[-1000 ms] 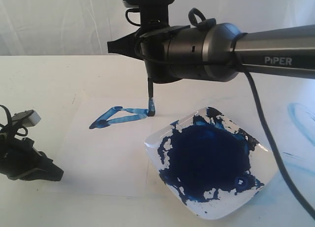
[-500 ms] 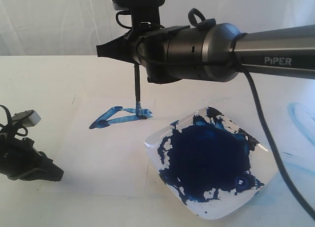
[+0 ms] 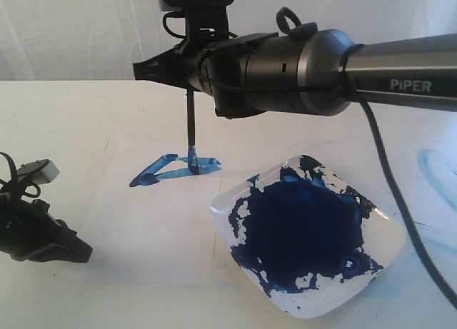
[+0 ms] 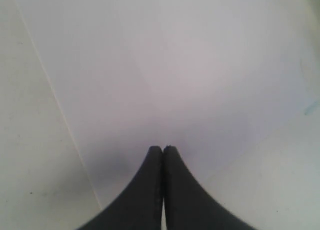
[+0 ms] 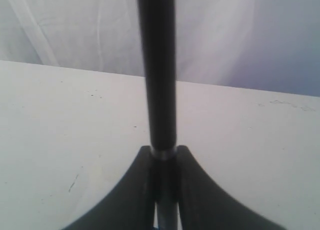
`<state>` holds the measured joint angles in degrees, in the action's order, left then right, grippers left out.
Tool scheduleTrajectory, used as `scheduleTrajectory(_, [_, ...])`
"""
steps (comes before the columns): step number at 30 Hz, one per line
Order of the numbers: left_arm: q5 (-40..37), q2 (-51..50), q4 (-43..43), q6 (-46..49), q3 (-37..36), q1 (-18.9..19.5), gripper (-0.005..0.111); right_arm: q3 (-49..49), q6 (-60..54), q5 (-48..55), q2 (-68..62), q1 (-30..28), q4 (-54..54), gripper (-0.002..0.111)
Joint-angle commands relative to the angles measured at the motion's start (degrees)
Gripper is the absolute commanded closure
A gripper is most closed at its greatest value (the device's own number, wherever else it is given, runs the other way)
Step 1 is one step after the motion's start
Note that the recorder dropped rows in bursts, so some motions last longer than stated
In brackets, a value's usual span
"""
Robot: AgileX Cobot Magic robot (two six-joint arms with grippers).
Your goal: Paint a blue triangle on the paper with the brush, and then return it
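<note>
The brush (image 3: 191, 129) hangs upright from my right gripper (image 3: 153, 68), which is shut on its black handle (image 5: 156, 65). Its blue-stained tip touches the lower stroke of the blue triangle (image 3: 168, 170), a little left of the triangle's right corner. The triangle lies on the far part of the white paper (image 3: 157, 222). My left gripper (image 3: 80, 253) rests shut and empty at the paper's near left edge. In the left wrist view its closed fingertips (image 4: 163, 148) sit over the bare paper (image 4: 175, 65).
A square plate (image 3: 223, 205) smeared with dark-blue paint sits on the table right of the paper, under my right arm. A pale-blue curved smear (image 3: 433, 168) marks the table at the far right. A white curtain (image 3: 71, 29) hangs behind the table.
My right gripper has carried the brush leftward from the triangle's right corner along the lower stroke, and more of the handle now shows below the gripper. The left gripper has not moved.
</note>
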<state>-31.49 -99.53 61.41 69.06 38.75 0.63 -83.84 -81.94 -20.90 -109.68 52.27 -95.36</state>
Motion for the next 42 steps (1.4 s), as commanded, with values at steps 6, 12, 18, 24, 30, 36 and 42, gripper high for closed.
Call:
scheduleTrajectory(6, [-1.2,0.1,0.7,0.1,0.1,-0.4,0.107,-0.2,7.2,3.7,1.5,0.0,12.4,0.108])
scheduleTrajectory(12, [-1.2,0.1,0.7,0.1,0.1,-0.4,0.107,-1.1,23.0,3.9,0.0,-0.3,31.4,0.108])
scheduleTrajectory(18, [-1.2,0.1,0.8,0.1,0.1,-0.4,0.107,-3.2,33.4,4.6,-3.1,-0.3,41.5,0.108])
scheduleTrajectory(24, [-1.2,0.1,0.8,0.1,0.1,-0.4,0.107,-3.6,33.4,4.4,-5.9,-0.4,41.7,0.108])
scheduleTrajectory(30, [-1.3,0.1,0.8,0.1,0.1,-0.4,0.107,-3.6,33.2,3.7,-5.9,-0.4,42.9,0.108])
scheduleTrajectory(36, [-1.3,0.1,0.8,0.1,0.1,-0.4,0.107,-3.6,32.7,3.8,-5.9,-0.4,42.9,0.108])
scheduleTrajectory(42, [-1.3,0.1,0.8,0.1,0.1,-0.4,0.107,-3.6,32.7,4.1,-5.9,-0.9,42.9,0.108])
